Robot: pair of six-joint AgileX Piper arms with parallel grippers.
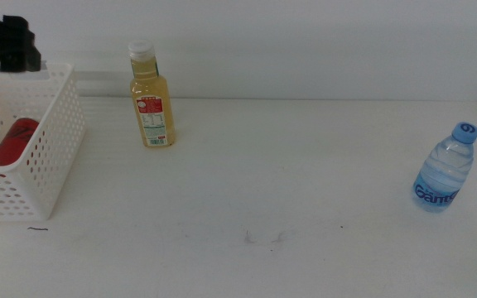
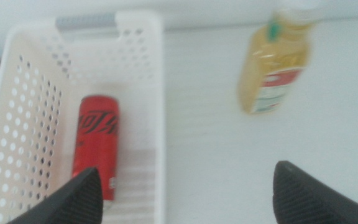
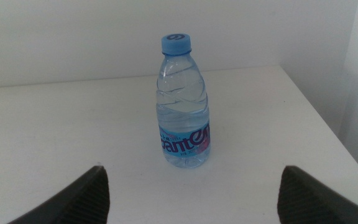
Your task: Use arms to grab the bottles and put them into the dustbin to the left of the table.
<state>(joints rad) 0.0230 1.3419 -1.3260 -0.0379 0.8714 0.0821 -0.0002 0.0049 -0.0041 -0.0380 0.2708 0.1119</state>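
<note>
One slim red metal can [image 2: 96, 144] lies flat inside the single white perforated plastic dustbin [image 1: 52, 157], below the left gripper [image 2: 185, 193], whose dark jaws are spread wide and hold nothing. Just right of the dustbin on the smooth white table [image 1: 288, 182] stands one yellow-liquid bottle with white cap [image 1: 149, 98]. Far right of the dustbin stands one clear ribbed water bottle with blue cap [image 3: 183, 102], facing the right gripper [image 3: 191, 196], its jaws also apart and empty.

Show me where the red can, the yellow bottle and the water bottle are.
red can [image 2: 96, 146], left wrist view, middle of its side
yellow bottle [image 1: 151, 112], middle view, its label
water bottle [image 3: 184, 121], right wrist view, clear body above label
</note>
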